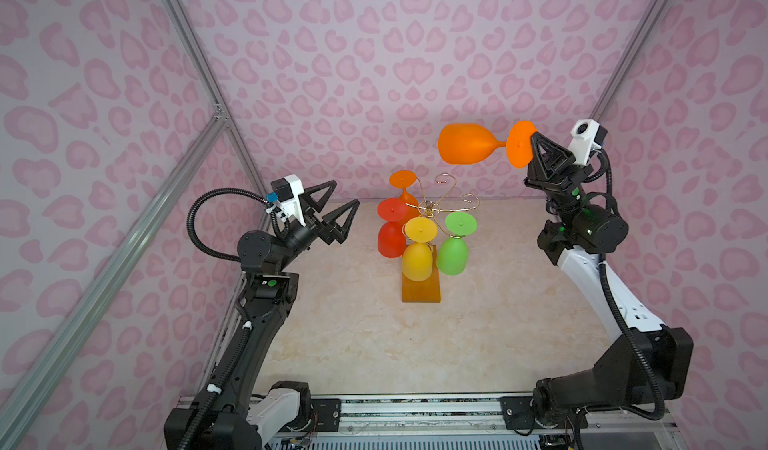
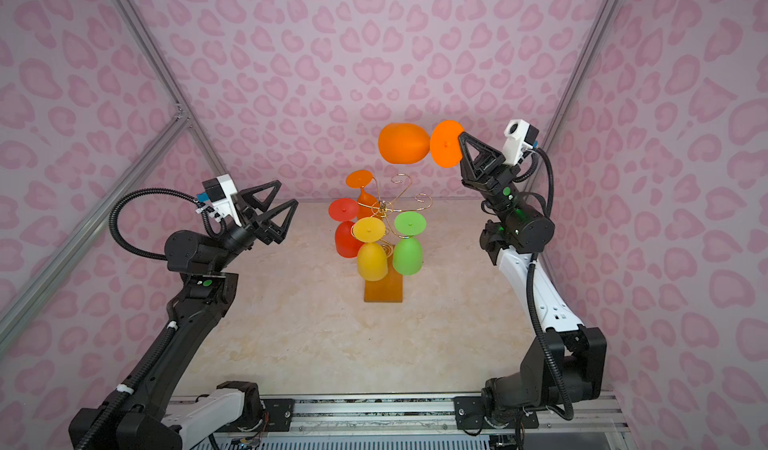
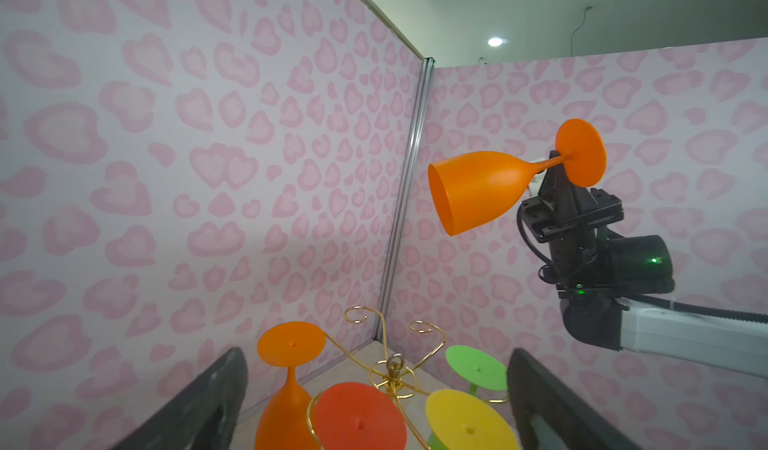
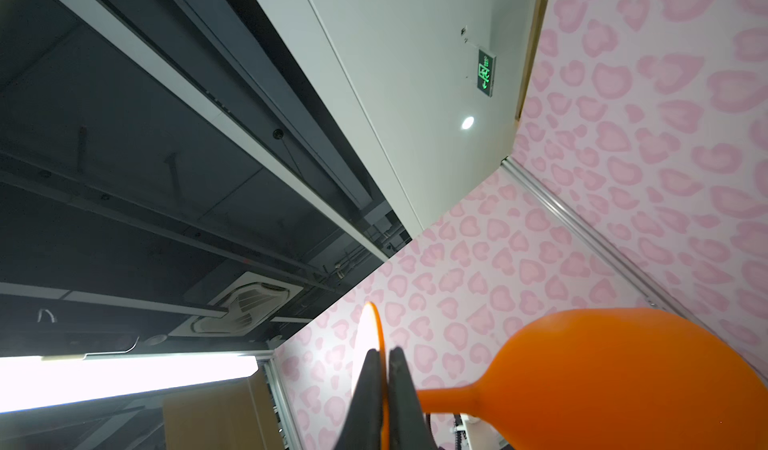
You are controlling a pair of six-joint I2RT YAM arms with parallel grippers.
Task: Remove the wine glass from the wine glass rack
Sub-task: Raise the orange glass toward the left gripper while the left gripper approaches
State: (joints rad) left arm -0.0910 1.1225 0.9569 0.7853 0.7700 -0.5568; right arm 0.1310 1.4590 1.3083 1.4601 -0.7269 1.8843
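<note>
An orange wine glass (image 1: 465, 143) (image 2: 403, 142) hangs on its side high above the table, away from the rack. My right gripper (image 1: 534, 136) (image 4: 385, 350) is shut on the rim of its round foot, the bowl (image 3: 478, 190) pointing left. The wine glass rack (image 1: 430, 208) (image 3: 394, 371), gold wire on an amber wooden base (image 2: 383, 292), stands mid-table. Upside down from its arms hang a second orange glass (image 1: 403, 179), a red one (image 1: 391, 236), a yellow one (image 1: 417, 261) and a green one (image 1: 453, 255). My left gripper (image 1: 345, 192) (image 2: 286, 192) is open and empty, left of the rack.
Pink heart-patterned walls with aluminium frame posts (image 1: 208, 95) enclose the beige marble tabletop (image 1: 498, 323). A metal rail (image 1: 415, 406) carrying both arm bases runs along the front edge. Two scroll-ended arms (image 1: 446, 176) at the rack's back right carry nothing.
</note>
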